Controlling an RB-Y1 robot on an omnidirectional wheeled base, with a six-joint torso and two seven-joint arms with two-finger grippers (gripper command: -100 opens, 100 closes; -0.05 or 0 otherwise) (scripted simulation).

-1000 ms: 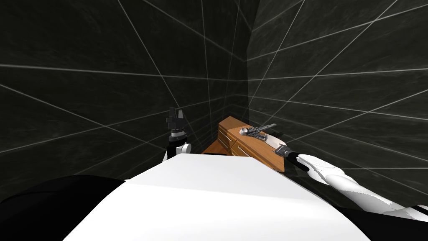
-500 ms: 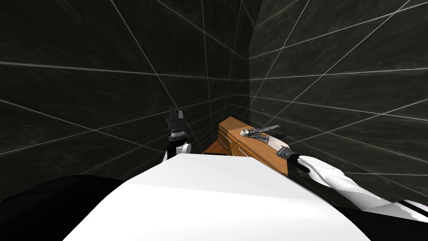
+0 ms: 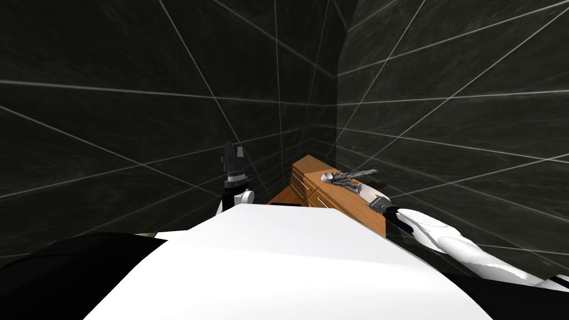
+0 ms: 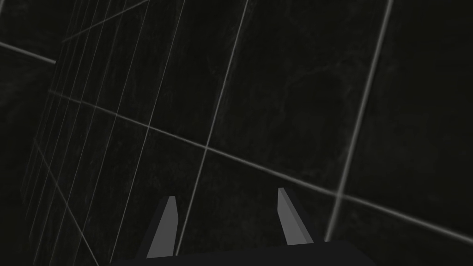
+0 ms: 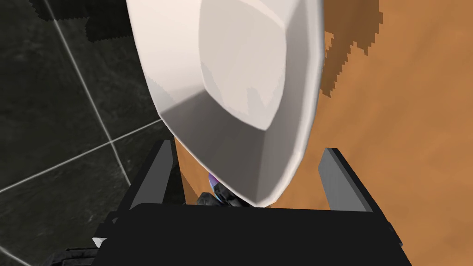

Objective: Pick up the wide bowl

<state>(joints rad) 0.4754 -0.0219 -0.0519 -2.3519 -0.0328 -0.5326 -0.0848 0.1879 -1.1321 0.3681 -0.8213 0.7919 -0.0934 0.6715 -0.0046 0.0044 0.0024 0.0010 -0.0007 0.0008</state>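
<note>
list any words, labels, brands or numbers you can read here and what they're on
None can be read.
The wide bowl is plain white.
The wooden drawer unit bears no label.
The dark tiled wall carries only pale grout lines.
The grey items beside the bowl are too small to show any marking.
</note>
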